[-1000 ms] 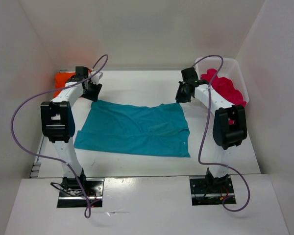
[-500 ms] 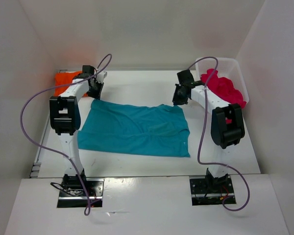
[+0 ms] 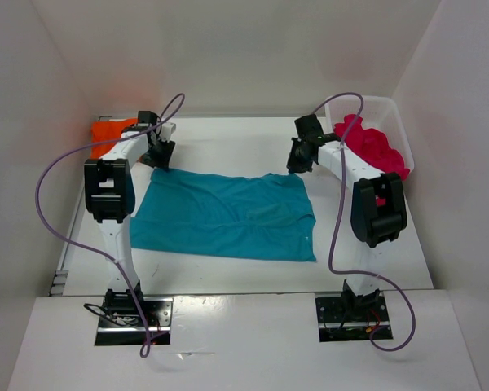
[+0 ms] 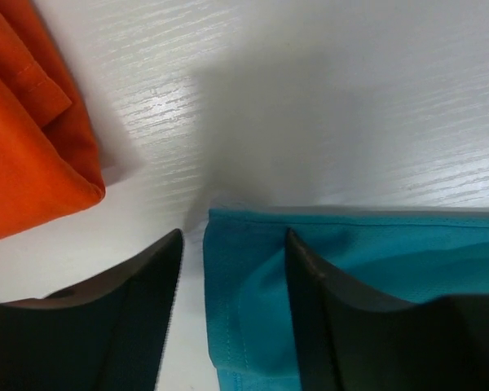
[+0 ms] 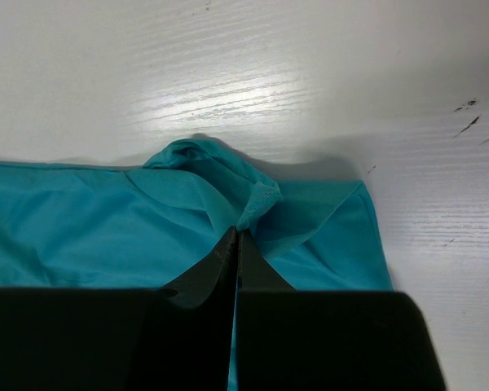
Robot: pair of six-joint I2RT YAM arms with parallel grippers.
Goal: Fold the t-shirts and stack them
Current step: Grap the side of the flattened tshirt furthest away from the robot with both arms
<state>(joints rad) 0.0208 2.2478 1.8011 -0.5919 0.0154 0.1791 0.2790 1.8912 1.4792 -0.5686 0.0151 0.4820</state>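
You are viewing bright, even white light falling from overhead. Glare is streaking the worktop (image 5: 228, 81) grain in both wrist views, and a soft grey shadow is pooling beyond the left end effector (image 4: 233, 238). Its dark fingers (image 4: 122, 326), and the right end effector (image 5: 234, 244), are blurring up close; the teal t-shirt (image 4: 375, 261) is showing sharp.

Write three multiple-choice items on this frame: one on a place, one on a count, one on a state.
1. Where is the pink-red shirt?
A. flat on the table
B. in the basket
C. draped over an arm

2. How many shirts show?
A. one
B. two
C. three

3. The right fingers are:
A. shut on the teal shirt
B. open above it
C. shut on nothing

Key:
1. B, it lies bunched inside the basket at the far right.
2. C, the orange shirt, the teal one and the pink-red one.
3. A, they pinch a raised fold at its far edge.
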